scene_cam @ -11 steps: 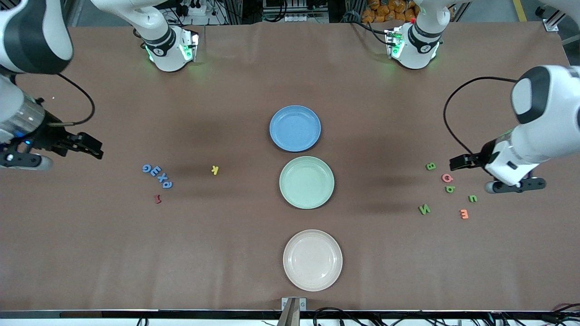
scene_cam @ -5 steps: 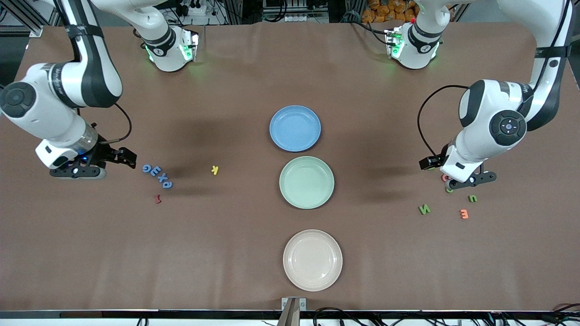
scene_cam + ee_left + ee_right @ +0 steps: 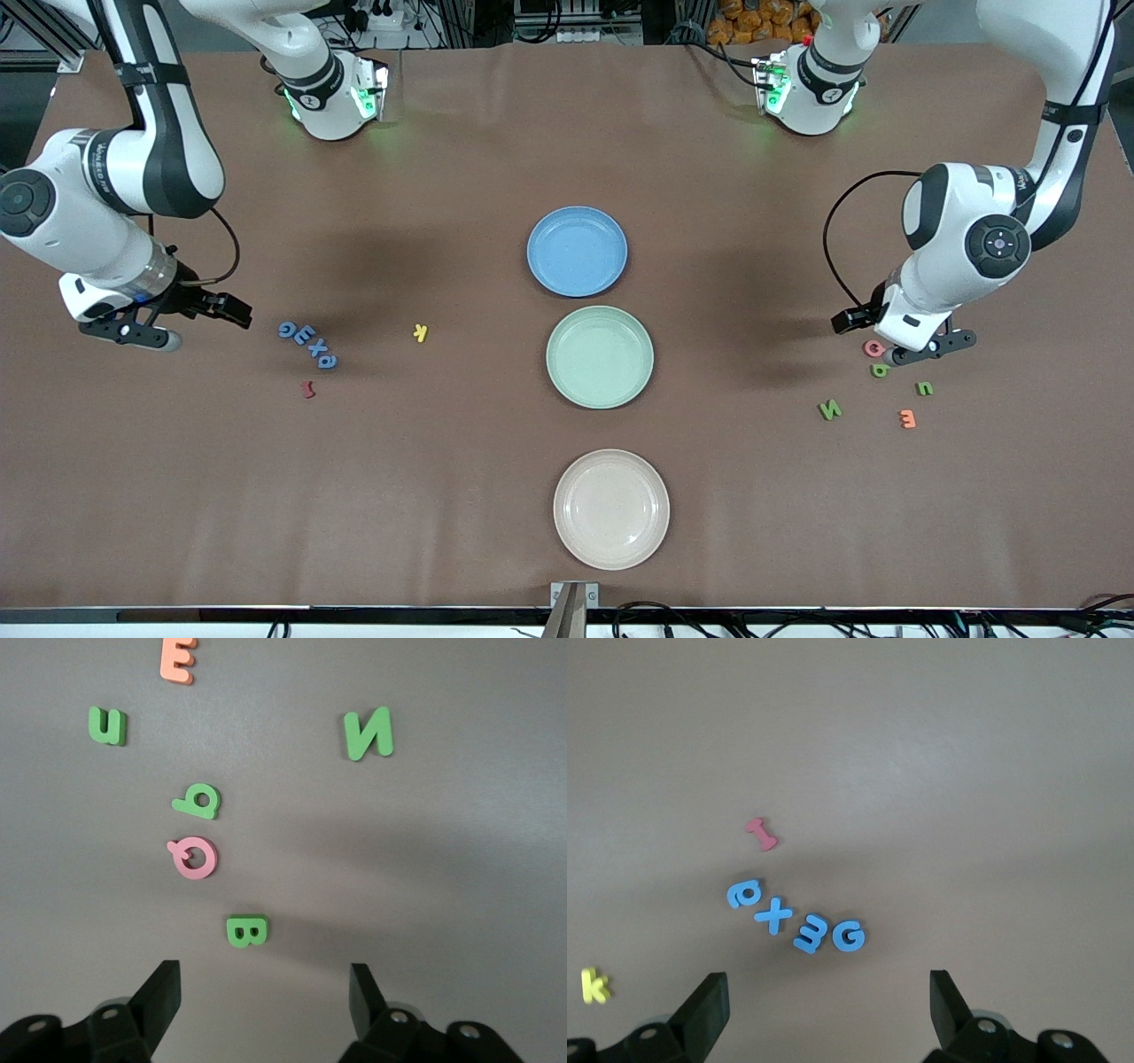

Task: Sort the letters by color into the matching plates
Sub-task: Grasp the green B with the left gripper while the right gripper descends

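Left hand [image 3: 264,992] open, empty, over green B [image 3: 246,931]. Right hand [image 3: 829,1005] wide open, empty, beside blue G [image 3: 286,330]. All three plates hold nothing.

Front view: a high camera faces both arm bases along the frame's top edge and takes in the whole table [image 3: 461,496]. Left wrist view: close, looking down past its jaws at the green letters [image 3: 246,931]; the front view shows this cluster at right of frame. Right wrist view: close, looking down on the blue letters [image 3: 796,921], which the front view shows at left of frame.
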Tool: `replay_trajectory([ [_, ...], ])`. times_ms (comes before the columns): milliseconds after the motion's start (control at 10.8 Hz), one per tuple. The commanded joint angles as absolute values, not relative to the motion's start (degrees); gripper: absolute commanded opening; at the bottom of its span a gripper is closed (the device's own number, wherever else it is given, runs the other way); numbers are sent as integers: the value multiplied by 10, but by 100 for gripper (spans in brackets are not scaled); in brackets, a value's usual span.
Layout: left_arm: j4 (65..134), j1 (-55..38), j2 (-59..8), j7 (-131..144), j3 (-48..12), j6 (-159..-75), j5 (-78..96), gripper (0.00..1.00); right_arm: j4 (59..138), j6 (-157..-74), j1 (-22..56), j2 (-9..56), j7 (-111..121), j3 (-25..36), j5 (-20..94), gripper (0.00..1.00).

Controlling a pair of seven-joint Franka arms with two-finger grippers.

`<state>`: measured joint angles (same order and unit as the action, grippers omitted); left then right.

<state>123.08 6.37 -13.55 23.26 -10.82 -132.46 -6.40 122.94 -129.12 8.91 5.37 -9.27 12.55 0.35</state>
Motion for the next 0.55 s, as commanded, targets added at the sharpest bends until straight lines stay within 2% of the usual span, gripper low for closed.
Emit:
replay_trajectory([
  [0, 1291, 79, -126, 237, -113, -1401, -71, 85, 1234, -1295, 79, 67, -281, 120, 31, 100],
  [277, 1292, 94, -138, 235, -114, -1412, -71, 82, 1232, -1298, 76, 68, -486, 122, 83, 100],
  [462, 1295, 98, -149, 225, -114, -1427, -71, 82, 1232, -1298, 73, 69, -577, 122, 85, 87],
])
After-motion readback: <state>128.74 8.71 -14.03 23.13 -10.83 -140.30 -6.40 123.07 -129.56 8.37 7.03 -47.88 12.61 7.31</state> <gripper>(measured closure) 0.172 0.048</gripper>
